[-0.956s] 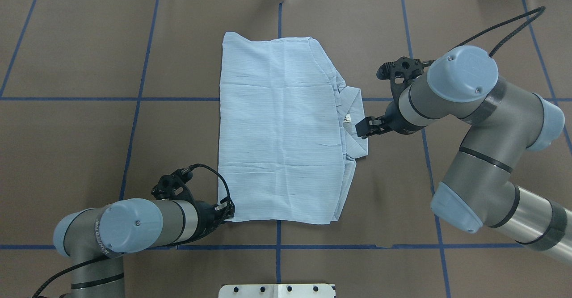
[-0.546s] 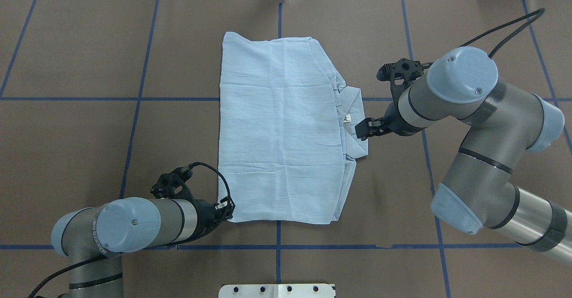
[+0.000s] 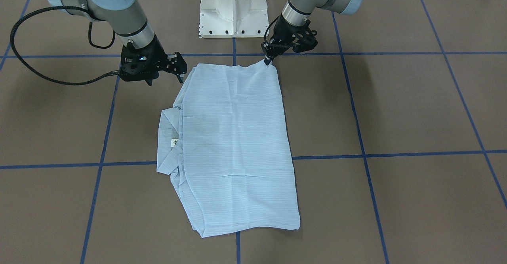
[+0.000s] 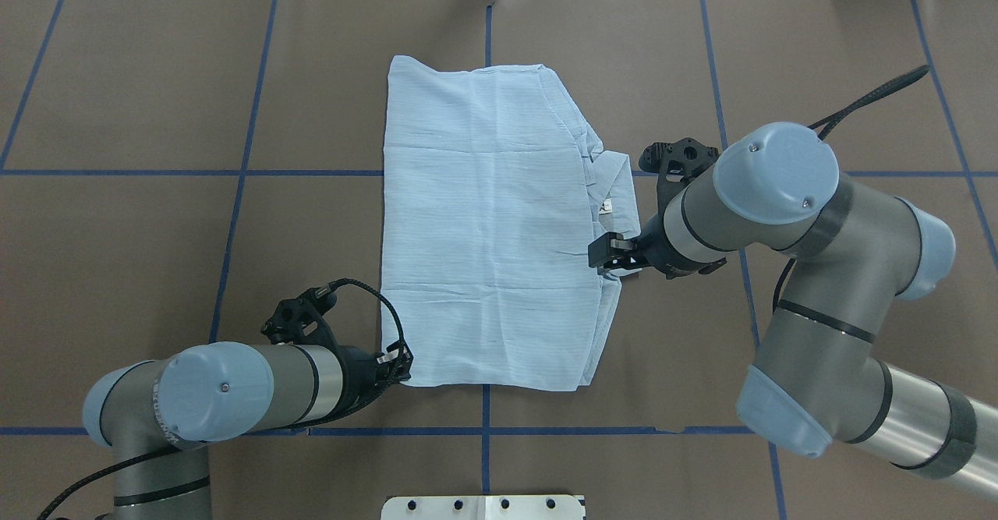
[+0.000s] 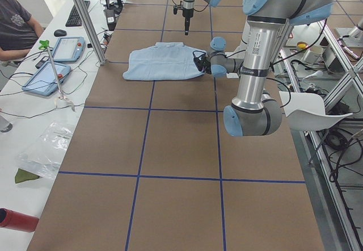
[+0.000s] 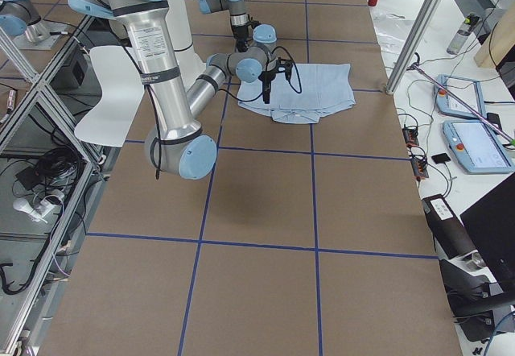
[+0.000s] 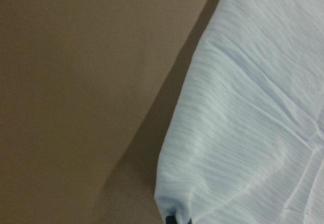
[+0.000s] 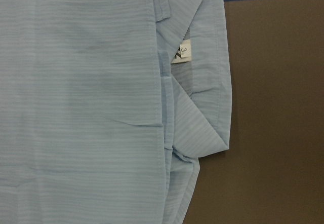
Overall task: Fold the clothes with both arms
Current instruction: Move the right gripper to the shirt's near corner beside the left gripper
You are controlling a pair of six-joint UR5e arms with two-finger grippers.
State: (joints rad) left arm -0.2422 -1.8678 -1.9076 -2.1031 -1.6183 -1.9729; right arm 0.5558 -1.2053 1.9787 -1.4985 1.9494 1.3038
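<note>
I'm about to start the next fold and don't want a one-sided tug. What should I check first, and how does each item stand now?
1. Left gripper holds the shirt: ok, it is shut on the near corner.
2. Right gripper holds cloth: not ok. It is open above the edge beside the collar, and its wrist view shows no fingers on the fabric.
3. Shirt lies flat: ok, only light creases.
4. Arms apart: ok, they are at opposite sides of the shirt.
5. How many layers the left gripper pinches: cannot tell.
</note>
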